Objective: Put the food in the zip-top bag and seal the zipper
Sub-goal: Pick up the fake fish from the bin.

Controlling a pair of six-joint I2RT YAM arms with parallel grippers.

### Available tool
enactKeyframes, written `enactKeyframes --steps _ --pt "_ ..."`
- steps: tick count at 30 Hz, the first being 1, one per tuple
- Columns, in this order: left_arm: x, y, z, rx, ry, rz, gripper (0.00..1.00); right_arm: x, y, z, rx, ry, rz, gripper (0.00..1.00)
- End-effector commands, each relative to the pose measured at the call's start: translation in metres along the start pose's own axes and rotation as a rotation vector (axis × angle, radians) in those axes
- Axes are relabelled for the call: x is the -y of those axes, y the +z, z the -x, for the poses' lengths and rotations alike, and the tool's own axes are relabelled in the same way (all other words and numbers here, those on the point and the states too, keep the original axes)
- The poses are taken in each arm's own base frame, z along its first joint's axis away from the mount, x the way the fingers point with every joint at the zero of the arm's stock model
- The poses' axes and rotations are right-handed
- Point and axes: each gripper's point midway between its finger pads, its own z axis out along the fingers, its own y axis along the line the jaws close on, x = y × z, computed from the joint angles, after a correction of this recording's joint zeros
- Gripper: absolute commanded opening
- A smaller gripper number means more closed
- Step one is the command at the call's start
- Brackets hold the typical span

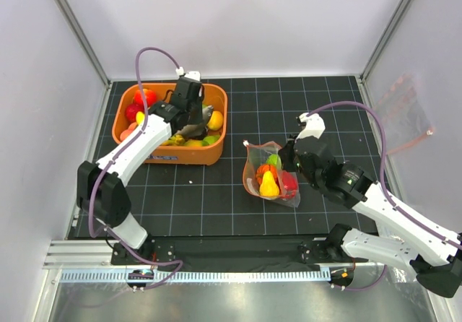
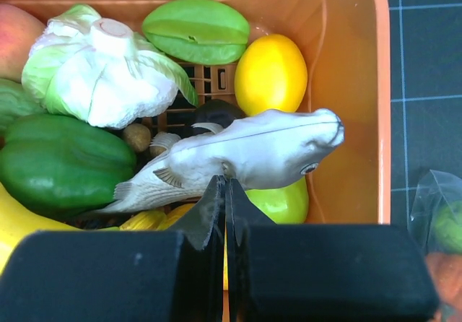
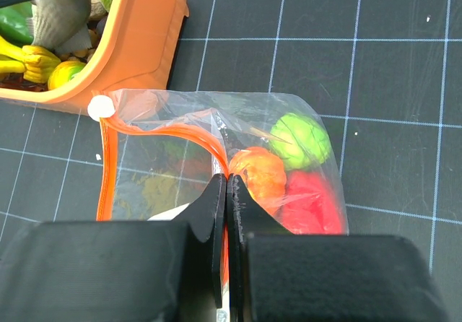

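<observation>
In the left wrist view, my left gripper point(image 2: 225, 182) is shut on the belly fin of a grey toy fish point(image 2: 260, 149) lying on the food in the orange tub point(image 2: 354, 84). From above, the fish point(image 1: 195, 129) sits near the tub's right side under the left gripper point(image 1: 190, 123). The zip-top bag point(image 1: 271, 174) lies right of the tub, holding a lime-green piece point(image 3: 299, 140), an orange piece point(image 3: 260, 172) and a red piece point(image 3: 310, 206). My right gripper point(image 3: 227, 179) is shut on the zipper point(image 3: 170, 129), whose white tab point(image 3: 100, 107) sits at the far left. The bag mouth gapes.
The tub point(image 1: 173, 156) also holds a white-green cabbage point(image 2: 101, 69), a yellow lemon point(image 2: 271, 73), a green starfruit point(image 2: 196, 29), a green pepper point(image 2: 61, 163) and a banana point(image 2: 14, 224). Pale walls enclose the black gridded mat point(image 1: 202, 199).
</observation>
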Motion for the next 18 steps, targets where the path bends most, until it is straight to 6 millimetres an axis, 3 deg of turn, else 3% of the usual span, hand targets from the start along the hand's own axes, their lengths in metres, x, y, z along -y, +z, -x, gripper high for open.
enactKeyframes --steps 1,6,11,18 --pt "0.002 -0.023 0.032 0.106 -0.052 -0.025 0.0 0.0 -0.003 0.005 0.022 0.021 0.003 0.01" --pt "0.006 -0.055 0.051 0.179 -0.071 -0.092 0.0 -0.001 -0.002 0.005 0.021 0.025 0.009 0.01" --pt "0.015 -0.105 0.071 0.259 -0.089 -0.206 0.0 -0.003 -0.002 0.008 0.024 0.016 0.012 0.01" --pt "0.039 -0.16 0.079 0.313 -0.101 -0.429 0.0 -0.011 0.0 0.021 0.037 -0.006 0.018 0.01"
